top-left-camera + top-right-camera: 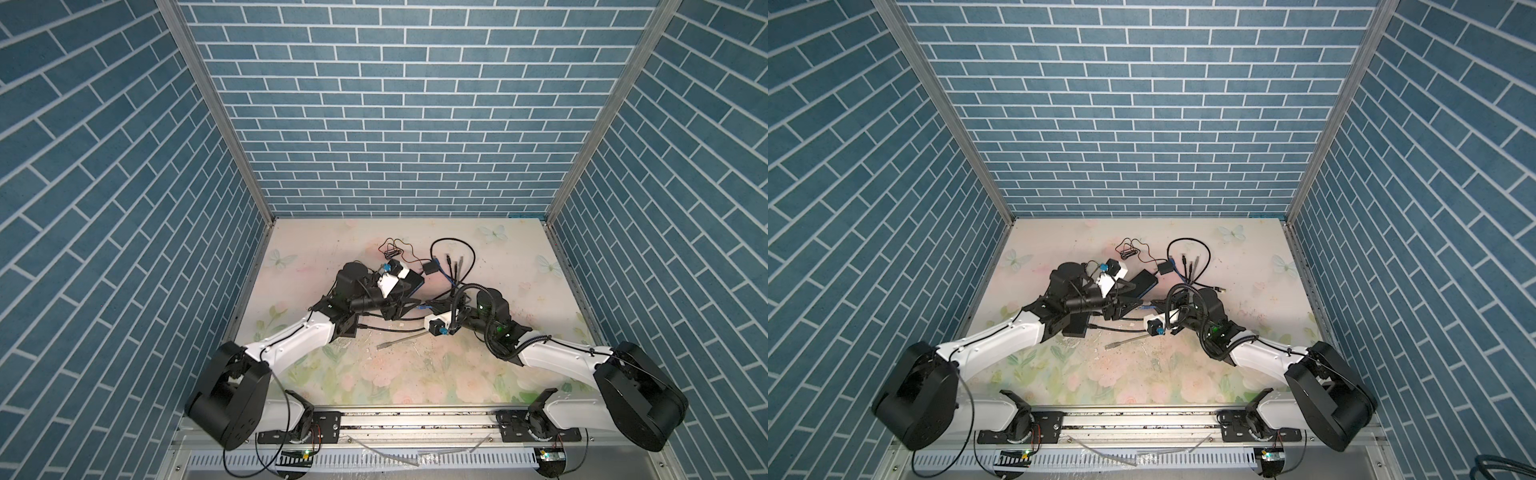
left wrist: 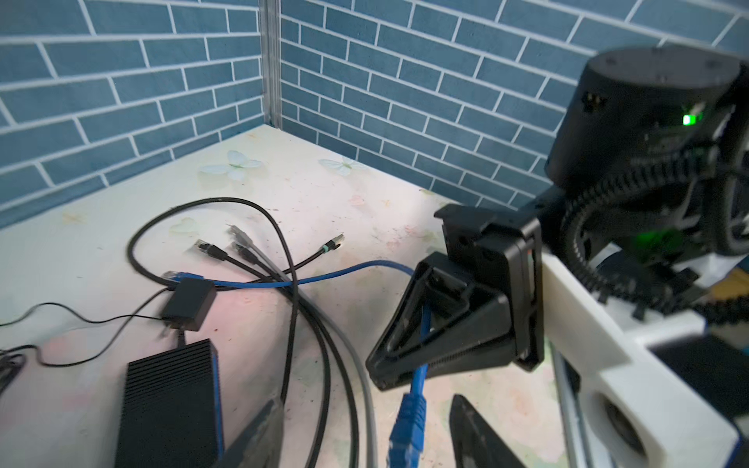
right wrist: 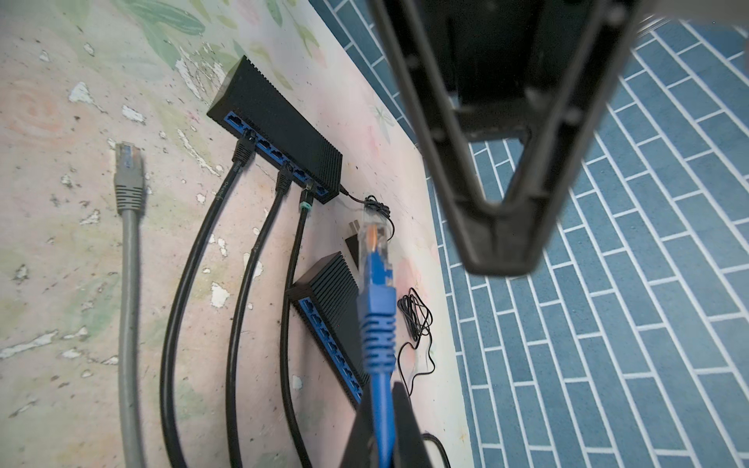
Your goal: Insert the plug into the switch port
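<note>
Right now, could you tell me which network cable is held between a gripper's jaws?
The blue network cable, clamped in the right gripper; the grey cable and the black cables rest ungripped.

Bright, even light is pouring down from above in both top views, washing the far end of the counter (image 1: 511, 266) almost white and leaving only faint, soft shadows beneath the arms (image 1: 291, 336). The brick walls (image 1: 104, 166) are stretching and slanting toward the edges, as a wide lens does. In the left wrist view the blue plug (image 2: 407, 421) and the left tool (image 2: 364, 403) are blurring close to the lens, while a green lamp (image 2: 688, 119) is glowing. In the right wrist view that tool's finger (image 3: 502, 251) is looming as a dark, unfocused smear.
</note>
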Robot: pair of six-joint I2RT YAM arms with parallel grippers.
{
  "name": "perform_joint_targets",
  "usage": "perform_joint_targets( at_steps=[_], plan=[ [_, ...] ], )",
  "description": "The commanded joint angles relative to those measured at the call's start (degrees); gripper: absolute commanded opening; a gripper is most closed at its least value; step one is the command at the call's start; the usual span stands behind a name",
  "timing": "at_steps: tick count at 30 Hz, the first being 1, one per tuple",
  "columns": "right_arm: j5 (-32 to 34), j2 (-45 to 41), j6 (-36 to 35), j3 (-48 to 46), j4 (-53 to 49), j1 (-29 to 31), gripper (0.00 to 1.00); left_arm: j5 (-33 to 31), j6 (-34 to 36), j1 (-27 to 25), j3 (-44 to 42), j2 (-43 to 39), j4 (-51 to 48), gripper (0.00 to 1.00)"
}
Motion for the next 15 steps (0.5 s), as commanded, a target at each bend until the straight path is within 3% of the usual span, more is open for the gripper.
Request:
perform_joint_targets(
  at_steps=[1,15],
  plan=[
    [-1.1,-1.7,-2.3,-1.6,2.8,0.3,0.00,8.7,-6.0,0.5,3.1,3.9,-2.6,0.58],
    [0.5,-1.6,-2.5,-2.5,4.2,0.3,0.00,13.8,-5.3,0.5,4.3,5.2,-7.9,0.54]
  ],
)
